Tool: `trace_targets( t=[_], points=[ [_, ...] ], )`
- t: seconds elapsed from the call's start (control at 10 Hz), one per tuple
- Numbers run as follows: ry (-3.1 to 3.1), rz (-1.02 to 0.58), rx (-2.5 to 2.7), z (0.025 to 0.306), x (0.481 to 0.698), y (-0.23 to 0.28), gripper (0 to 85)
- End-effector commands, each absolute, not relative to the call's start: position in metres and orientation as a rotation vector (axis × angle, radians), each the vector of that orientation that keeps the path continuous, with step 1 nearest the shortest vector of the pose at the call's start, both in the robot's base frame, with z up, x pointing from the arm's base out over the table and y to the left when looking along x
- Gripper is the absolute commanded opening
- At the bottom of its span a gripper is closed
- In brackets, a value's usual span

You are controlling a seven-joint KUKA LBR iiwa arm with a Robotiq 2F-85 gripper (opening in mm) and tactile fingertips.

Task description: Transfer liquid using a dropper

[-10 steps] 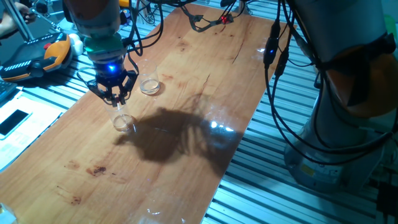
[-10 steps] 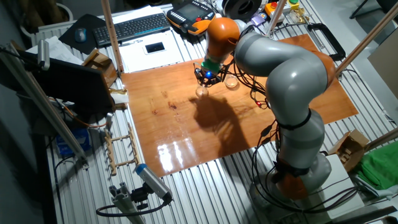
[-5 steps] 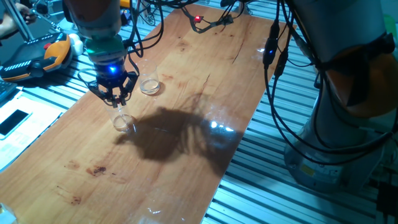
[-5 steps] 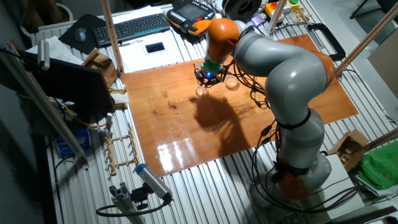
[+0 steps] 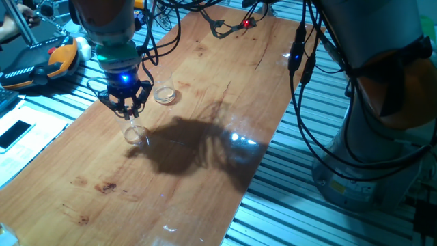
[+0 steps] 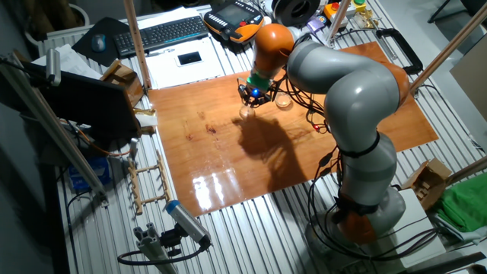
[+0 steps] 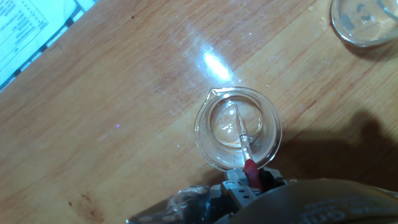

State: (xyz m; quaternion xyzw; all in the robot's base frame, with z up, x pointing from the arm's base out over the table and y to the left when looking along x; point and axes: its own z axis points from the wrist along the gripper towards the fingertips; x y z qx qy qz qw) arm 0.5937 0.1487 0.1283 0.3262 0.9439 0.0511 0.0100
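A thin clear dropper (image 7: 242, 135) with a red-pink end points down into a small clear beaker (image 7: 237, 128) with a pouring lip. In the hand view its tip sits inside the beaker's rim, over the base. My gripper (image 7: 249, 182) is shut on the dropper's upper part, right above the beaker. From one fixed view the gripper (image 5: 127, 109) hangs just over the beaker (image 5: 136, 134) near the table's left edge. The other fixed view shows the gripper (image 6: 253, 96) above the same beaker (image 6: 246, 112). I cannot tell whether there is liquid in the beaker.
A second clear beaker (image 5: 164, 93) stands a little beyond the beaker, also seen as the second beaker in the hand view. Cables (image 5: 229, 24) lie at the far end of the wooden table (image 5: 205, 171). A keyboard (image 6: 163, 32) and controllers lie beyond the table.
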Motion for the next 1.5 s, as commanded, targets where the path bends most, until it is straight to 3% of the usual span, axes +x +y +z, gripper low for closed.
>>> trace_targets(
  t=[0.0, 1.4],
  points=[
    [2.946, 0.16, 1.019, 0.1282, 0.5939, 0.1486, 21.3],
    [2.938, 0.168, 1.029, 0.123, 0.5936, 0.1486, 23.0]
  ],
)
